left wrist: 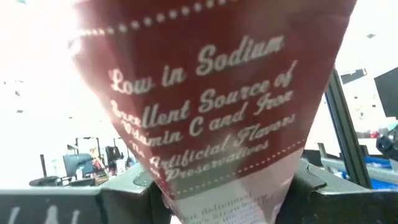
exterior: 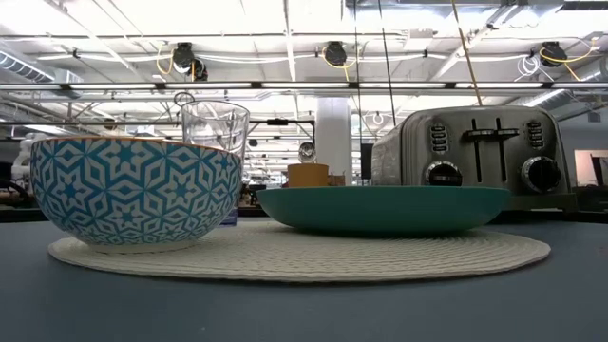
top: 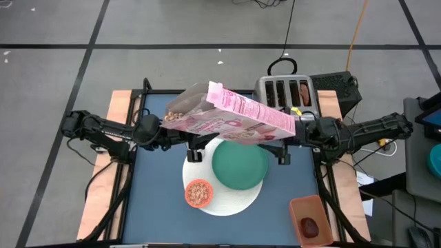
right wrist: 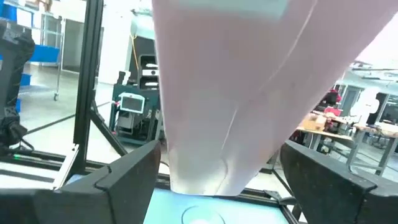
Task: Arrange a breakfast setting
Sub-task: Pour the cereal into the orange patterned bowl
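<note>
The pink cereal box [top: 231, 117] hangs tilted above the table, held between my left gripper [top: 194, 143] and my right gripper [top: 279, 143], both shut on it. Below it the green plate [top: 238, 167] and the orange cereal bowl [top: 198, 193] sit on the round white mat [top: 227, 201]. In the low view the bowl [exterior: 133, 195] shows a blue-white outside, with the milk glass [exterior: 215, 128] behind it and an orange cup [exterior: 307, 175] behind the plate [exterior: 385, 209]. Dark red food [top: 311, 226] lies in an orange container at the near right. My left gripper pinches the box's dark red printed side panel [left wrist: 217, 193] between its two fingers [left wrist: 134, 193]. The box rises out of the fingers, lifted clear of the table. In the high view the box hides the contact. My right gripper has the box's plain pink panel [right wrist: 217, 168] between its two fingers [right wrist: 134, 177], at the box's narrow lower end. The box is clear of the table. In the high view the box hides the contact.
The silver four-slot toaster [top: 286, 93] stands at the far right, also behind the plate in the low view [exterior: 484, 142]. The orange container [top: 309, 219] sits at the near right corner. Bare blue table lies to the mat's left and near side.
</note>
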### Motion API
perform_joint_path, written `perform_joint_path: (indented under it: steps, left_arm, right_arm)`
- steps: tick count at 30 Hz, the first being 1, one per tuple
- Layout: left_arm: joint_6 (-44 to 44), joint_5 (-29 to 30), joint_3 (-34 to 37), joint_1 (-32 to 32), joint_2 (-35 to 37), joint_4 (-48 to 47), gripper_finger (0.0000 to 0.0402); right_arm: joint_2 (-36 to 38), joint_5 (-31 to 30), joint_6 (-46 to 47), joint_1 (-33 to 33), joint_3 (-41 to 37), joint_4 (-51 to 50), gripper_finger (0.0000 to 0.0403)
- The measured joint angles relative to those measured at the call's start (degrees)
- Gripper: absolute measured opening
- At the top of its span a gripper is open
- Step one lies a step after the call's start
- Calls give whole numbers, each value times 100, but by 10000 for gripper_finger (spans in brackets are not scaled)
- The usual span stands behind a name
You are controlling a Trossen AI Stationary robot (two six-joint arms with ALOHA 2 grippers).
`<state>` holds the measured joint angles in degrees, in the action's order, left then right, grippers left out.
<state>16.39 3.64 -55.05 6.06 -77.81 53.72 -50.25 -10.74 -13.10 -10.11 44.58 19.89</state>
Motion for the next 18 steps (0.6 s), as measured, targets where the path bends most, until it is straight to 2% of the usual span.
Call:
perform_joint_path:
  steps: [8,18]
  left_arm:
    - [43,7,0,-105,191,6,194]
    - [45,39,2,-172,333,-275,190]
  right_arm:
    - [124,21,80,0,4,-427,322]
    - [124,26,190,0,4,-425,322]
